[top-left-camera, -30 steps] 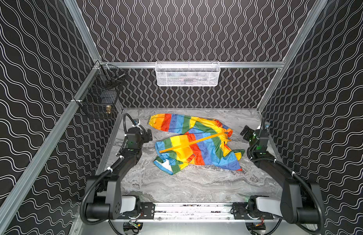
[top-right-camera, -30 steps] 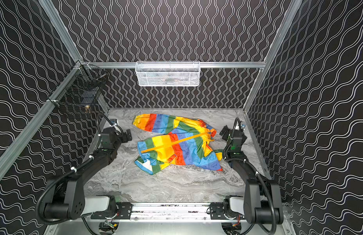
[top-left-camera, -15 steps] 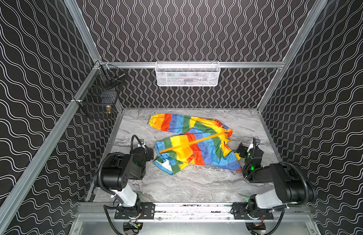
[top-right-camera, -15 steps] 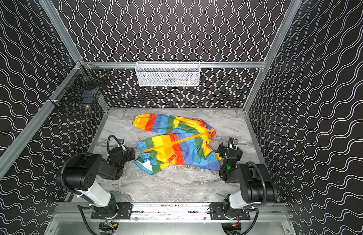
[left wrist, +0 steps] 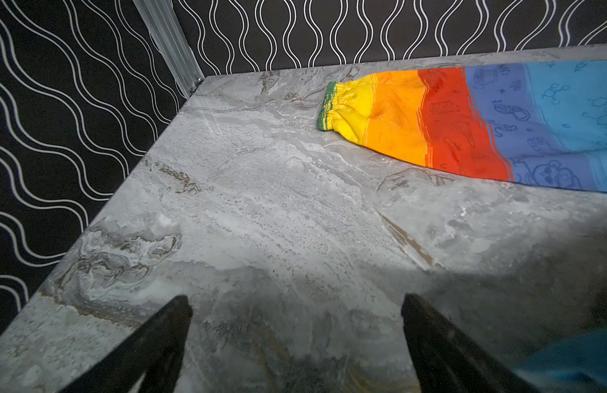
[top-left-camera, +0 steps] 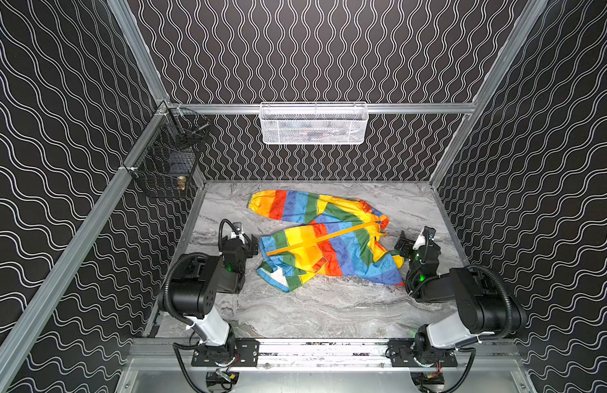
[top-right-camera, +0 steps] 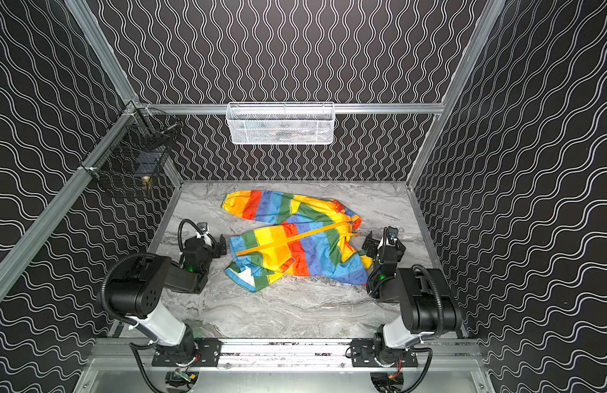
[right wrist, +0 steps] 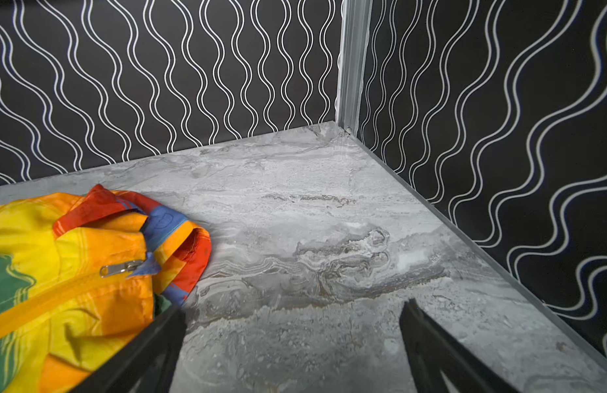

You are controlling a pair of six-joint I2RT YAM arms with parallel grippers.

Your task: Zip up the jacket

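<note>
The rainbow-striped jacket (top-left-camera: 329, 246) (top-right-camera: 295, 248) lies crumpled on the grey marble table (top-left-camera: 329, 306), one sleeve (left wrist: 448, 126) stretched toward the back left. Its orange zipper (top-left-camera: 324, 236) runs closed along the front; the metal pull (right wrist: 120, 269) sits at the collar in the right wrist view. My left gripper (top-left-camera: 252, 243) (top-right-camera: 222, 246) (left wrist: 297, 301) rests low beside the hem, open and empty. My right gripper (top-left-camera: 406, 246) (top-right-camera: 370, 246) (right wrist: 293, 308) is low beside the collar end, open and empty, one finger (right wrist: 159, 340) right by the fabric.
A white mesh basket (top-left-camera: 314, 124) hangs on the back wall and a black wire basket (top-left-camera: 166, 166) on the left wall. Patterned walls close in three sides. The arm bases sit on the front rail (top-left-camera: 326, 347).
Both arms have folded back from a stretched pose toward the front rail, the grippers sinking low beside the jacket. Jaws stayed open. The jacket has not moved.
</note>
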